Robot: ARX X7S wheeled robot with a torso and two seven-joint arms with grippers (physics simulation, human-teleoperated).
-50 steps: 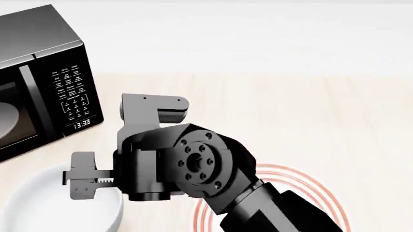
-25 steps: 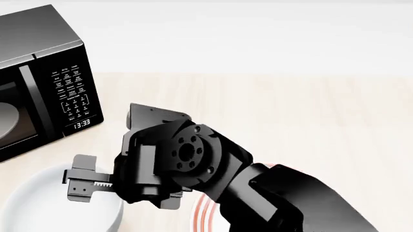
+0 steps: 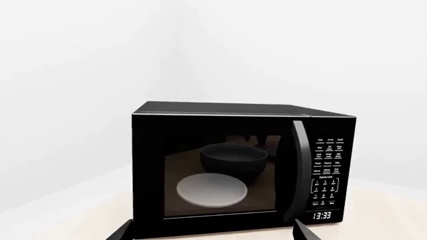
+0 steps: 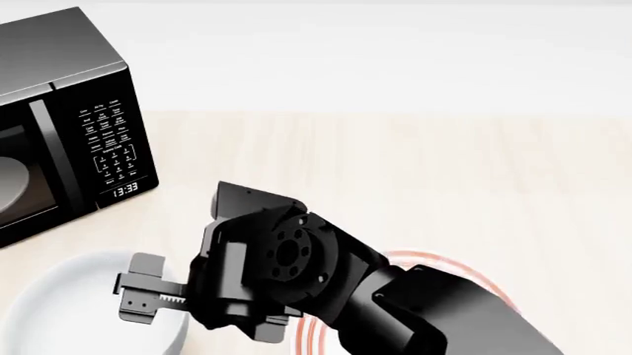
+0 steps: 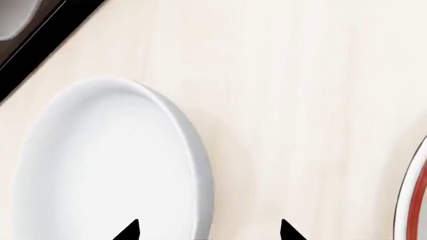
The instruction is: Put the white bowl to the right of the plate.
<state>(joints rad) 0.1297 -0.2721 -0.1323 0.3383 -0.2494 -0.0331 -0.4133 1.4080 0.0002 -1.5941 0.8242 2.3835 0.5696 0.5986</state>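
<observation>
The right claw (image 5: 209, 231) is spread wide. In the right wrist view only its 2 dark fingertips (image 5: 129, 232) show, cut off by the picture's edge, and they straddle the near rim of the white bowl (image 5: 107, 165): 1 tip lies over the bowl's inside, the other over the bare table (image 5: 280, 85) just outside the rim. The picture does not show whether either tip touches the rim, and nothing is pinched between them.

In the head view the right claw (image 4: 150, 297) sits at the end of the bulky black right arm (image 4: 296, 274), over the right side of the white bowl (image 4: 69, 303). The bowl stands on the light wooden table (image 4: 445, 170), in front of the microwave (image 4: 69, 126) and to the left of the plate (image 4: 474, 277). The arm covers most of the plate, so only a few arcs of its red rings show. In the right wrist view just a sliver of the plate (image 5: 413, 200) appears, apart from the bowl with bare table between them.

The left claw (image 3: 212, 234) faces the microwave (image 3: 240, 165); only 2 dark tips (image 3: 303, 232) show, set wide apart with nothing between them. The dark door glass reflects the white bowl (image 3: 212, 190) and a dark shape (image 3: 233, 160), hard to make out.
</observation>
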